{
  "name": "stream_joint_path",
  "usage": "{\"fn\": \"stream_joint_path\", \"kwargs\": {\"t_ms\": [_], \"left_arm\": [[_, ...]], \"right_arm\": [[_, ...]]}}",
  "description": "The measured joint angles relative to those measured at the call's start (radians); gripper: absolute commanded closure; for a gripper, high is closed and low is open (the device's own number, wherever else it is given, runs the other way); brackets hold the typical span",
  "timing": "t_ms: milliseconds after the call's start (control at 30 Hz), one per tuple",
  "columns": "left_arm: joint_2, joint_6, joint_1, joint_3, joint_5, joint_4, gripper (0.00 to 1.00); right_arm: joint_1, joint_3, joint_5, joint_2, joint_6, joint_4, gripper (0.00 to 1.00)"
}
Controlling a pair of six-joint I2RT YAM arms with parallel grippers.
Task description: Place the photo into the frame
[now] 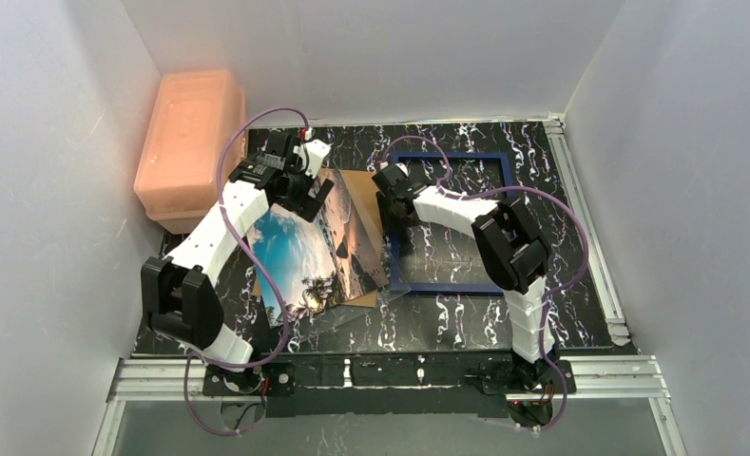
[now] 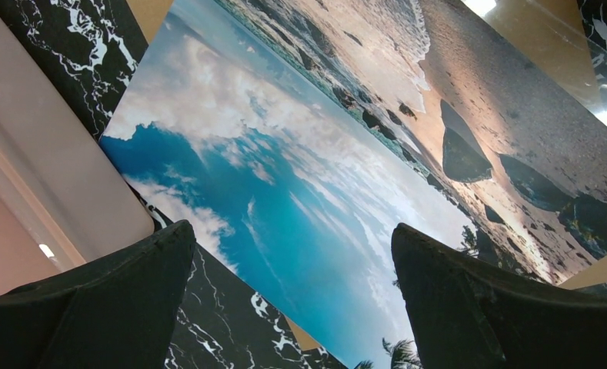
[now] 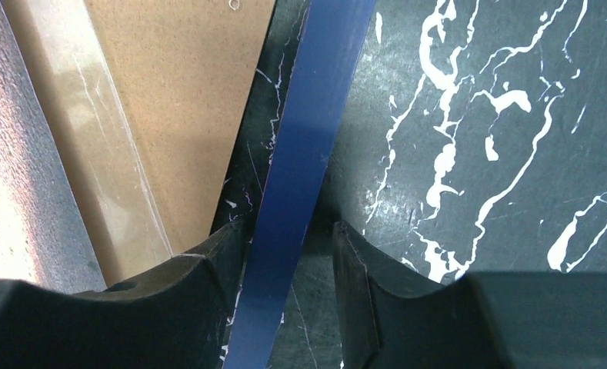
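Note:
The photo (image 1: 299,252), a glossy beach print, lies left of centre on the black marbled table, partly over the brown backing board (image 1: 359,190). In the left wrist view the photo (image 2: 300,177) runs diagonally across the picture. My left gripper (image 1: 312,195) hangs open and empty over its far left edge (image 2: 292,234). The navy frame (image 1: 466,157) lies flat to the right. My right gripper (image 1: 390,211) is open, and its jaws straddle the frame's left border (image 3: 315,115) with a gap on the right side (image 3: 288,231).
An orange plastic bin (image 1: 188,142) stands at the back left, close to the left arm. The backing board (image 3: 185,92) with a clear sheet's edge (image 3: 108,161) lies just left of the frame. White walls enclose the table; a metal rail (image 1: 589,228) runs along the right.

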Motion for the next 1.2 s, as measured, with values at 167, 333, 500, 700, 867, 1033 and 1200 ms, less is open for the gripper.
{"fn": "stream_joint_path", "kwargs": {"t_ms": [167, 333, 500, 700, 867, 1033, 1200], "left_arm": [[-0.028, 0.000, 0.000, 0.000, 0.000, -0.021, 0.02], [-0.054, -0.001, 0.000, 0.000, 0.000, -0.043, 0.02], [-0.055, -0.021, 0.000, 0.014, 0.019, -0.077, 0.01], [-0.069, -0.055, 0.000, 0.034, 0.093, -0.107, 0.02], [-0.099, -0.077, 0.000, 0.084, 0.150, -0.132, 0.02], [-0.139, -0.152, 0.031, 0.112, 0.249, -0.125, 0.01], [-0.149, -0.262, 0.089, 0.158, 0.381, -0.117, 0.02]], "right_arm": [[-0.001, 0.011, 0.008, 0.010, -0.009, 0.008, 0.63], [-0.002, 0.015, 0.054, 0.011, 0.002, -0.005, 0.88], [-0.018, 0.066, 0.080, 0.010, -0.058, -0.078, 0.94], [-0.027, 0.226, 0.122, -0.016, -0.076, -0.197, 0.99], [-0.028, 0.322, 0.090, -0.103, -0.048, -0.274, 0.99], [-0.029, 0.458, -0.016, -0.193, 0.029, -0.338, 0.99], [-0.034, 0.573, -0.166, -0.262, 0.126, -0.314, 0.99]]}}
